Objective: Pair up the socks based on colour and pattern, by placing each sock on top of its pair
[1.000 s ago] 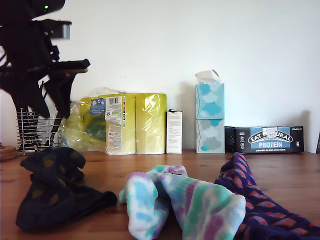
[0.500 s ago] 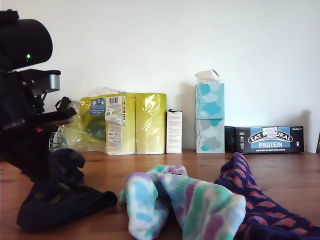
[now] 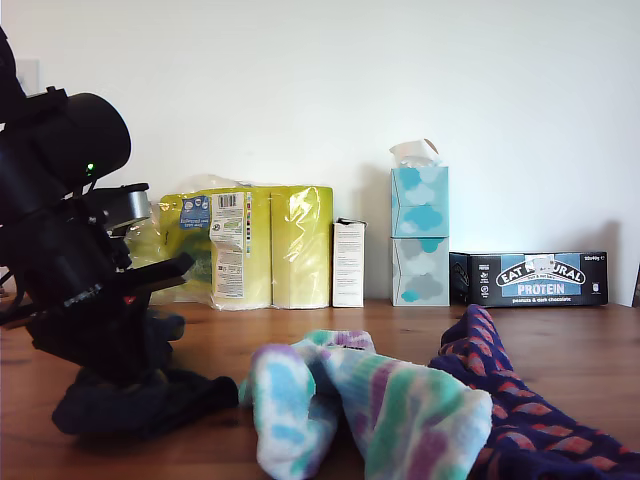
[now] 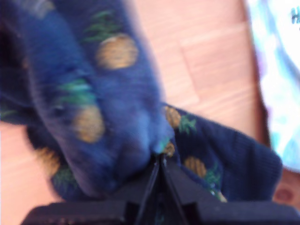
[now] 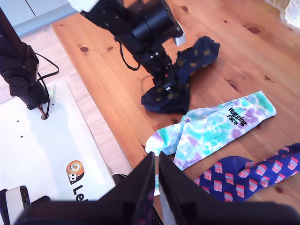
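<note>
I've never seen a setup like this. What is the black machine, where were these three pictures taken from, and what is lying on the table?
These are two robot arms sorting socks on a wooden table. One picture comes from a low camera beside the table; the others ride on the grippers. My first gripper has its fingers closed on the navy pineapple socks. My second gripper hangs above, shut and empty. Also lying there: tie-dye socks and a navy sock with red marks. Toilet rolls and tissue boxes stand behind.

Low tabletop side view, one wrist close-up, one wide wrist view from above
</note>
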{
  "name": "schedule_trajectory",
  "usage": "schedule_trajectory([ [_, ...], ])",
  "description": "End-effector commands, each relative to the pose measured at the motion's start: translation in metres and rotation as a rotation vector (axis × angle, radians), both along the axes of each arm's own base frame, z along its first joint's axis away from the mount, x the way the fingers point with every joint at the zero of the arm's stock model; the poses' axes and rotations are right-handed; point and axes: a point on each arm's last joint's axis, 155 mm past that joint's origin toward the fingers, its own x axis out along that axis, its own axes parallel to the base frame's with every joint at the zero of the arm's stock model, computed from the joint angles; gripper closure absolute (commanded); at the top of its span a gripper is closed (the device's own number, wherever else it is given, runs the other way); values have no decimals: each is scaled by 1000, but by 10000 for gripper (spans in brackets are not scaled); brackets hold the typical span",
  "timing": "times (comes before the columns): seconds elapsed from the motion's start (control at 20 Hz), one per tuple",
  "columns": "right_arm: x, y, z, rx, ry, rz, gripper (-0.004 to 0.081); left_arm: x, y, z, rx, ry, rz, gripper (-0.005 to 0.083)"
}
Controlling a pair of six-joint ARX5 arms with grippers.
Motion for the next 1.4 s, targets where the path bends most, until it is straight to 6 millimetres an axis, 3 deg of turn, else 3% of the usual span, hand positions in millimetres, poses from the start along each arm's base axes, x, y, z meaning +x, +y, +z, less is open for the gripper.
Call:
schedule_trajectory([
  [0.0,-2,-1,4,10,-17,5,783,-17,-9,-19,-8,67,-40,797],
  [0.25,-2,-1,5,10,-24,9,783,-60,-38,-24,-37,166,-212,797],
  [0.55,-1,1,7,18,-33,10,783,-119,-11,-41,107,352,-376,797],
  [0.65,-1,1,7,18,-34,10,783,-129,-6,-42,127,385,-400,797],
  [0.85,0,1,8,22,-38,10,783,-112,-17,-23,101,307,-415,797],
  [1.1,1,2,6,26,-11,-5,783,-81,-38,40,27,122,-423,797],
  [1.25,5,3,7,41,12,-36,783,-77,-42,71,-10,44,-424,797],
  [1.35,19,0,11,67,11,-115,783,-81,-39,89,-22,3,-425,797],
])
